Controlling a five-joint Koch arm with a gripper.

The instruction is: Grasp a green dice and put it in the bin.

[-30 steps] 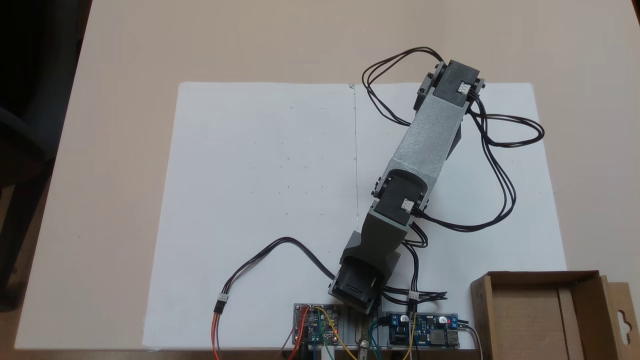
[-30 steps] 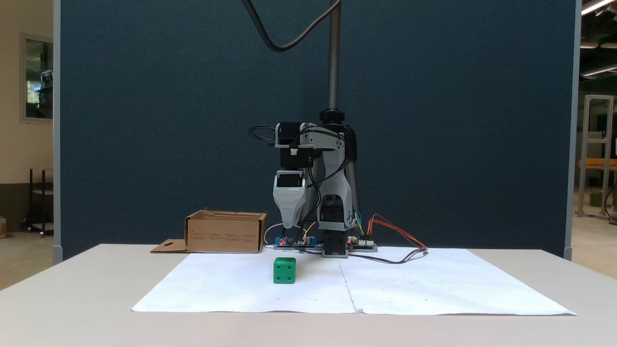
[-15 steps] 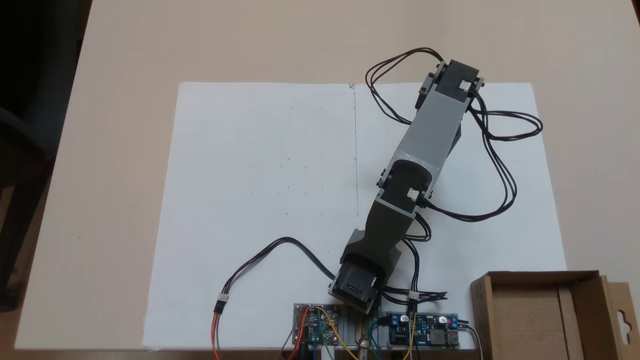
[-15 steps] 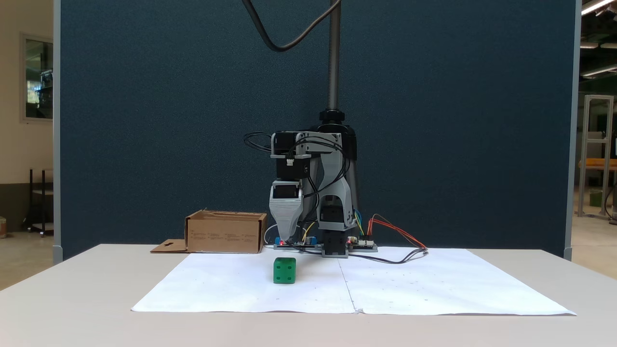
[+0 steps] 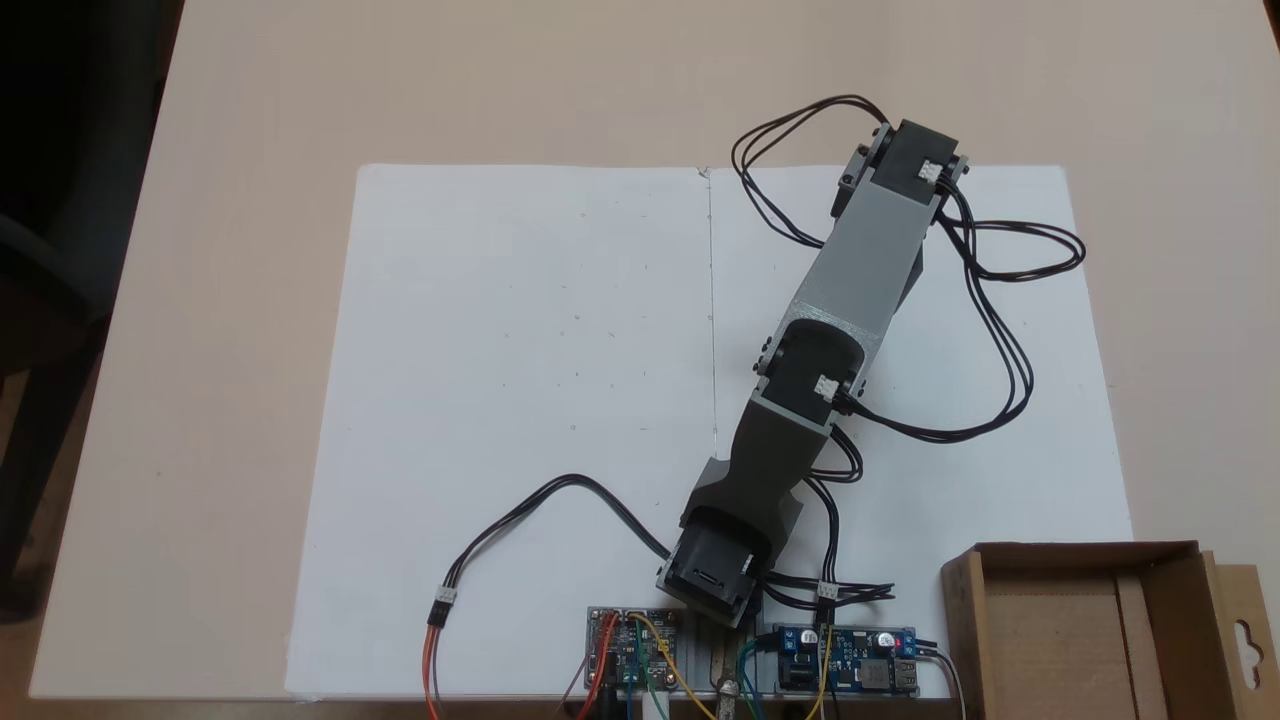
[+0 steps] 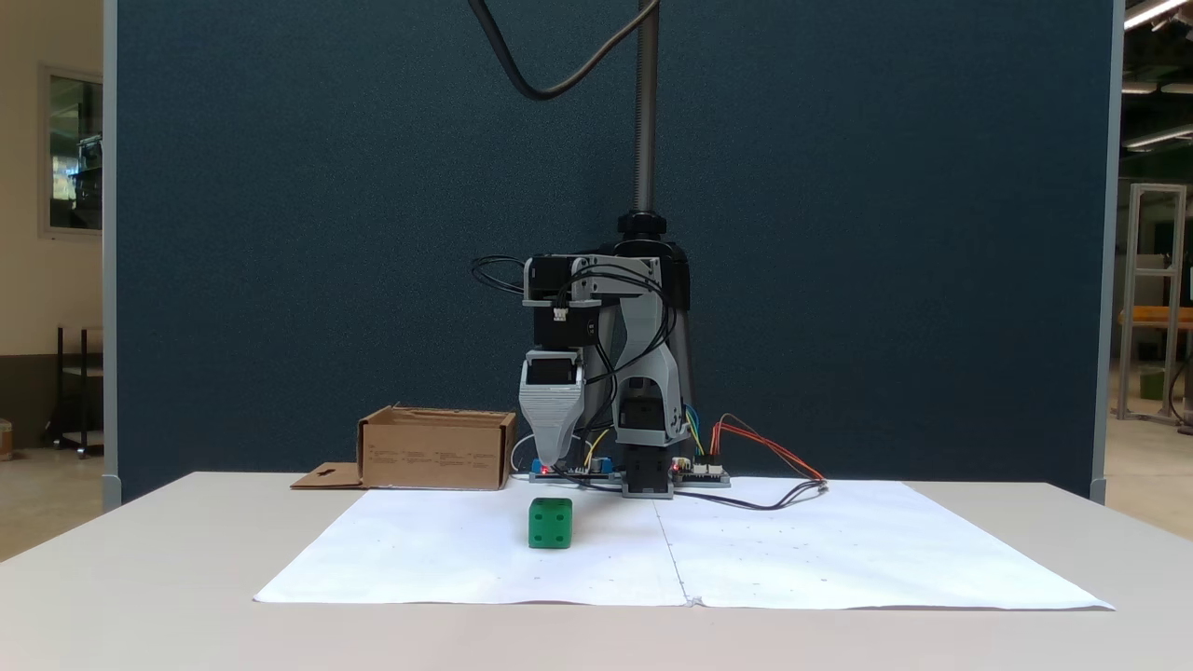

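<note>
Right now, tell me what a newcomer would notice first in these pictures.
In a fixed view, the green dice stands out on the white paper, directly below the gripper, which hangs above it. The bin sits behind, to the left. From above, the arm stretches diagonally over the paper, hiding the dice.

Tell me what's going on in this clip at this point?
A small robot arm is reaching out over white paper on a table, with its gripper pointing down just above the green dice. The dice sits on the paper, not grasped. Whether the jaws are open cannot be told. The cardboard bin stands beside the arm's base with nothing inside it.
</note>
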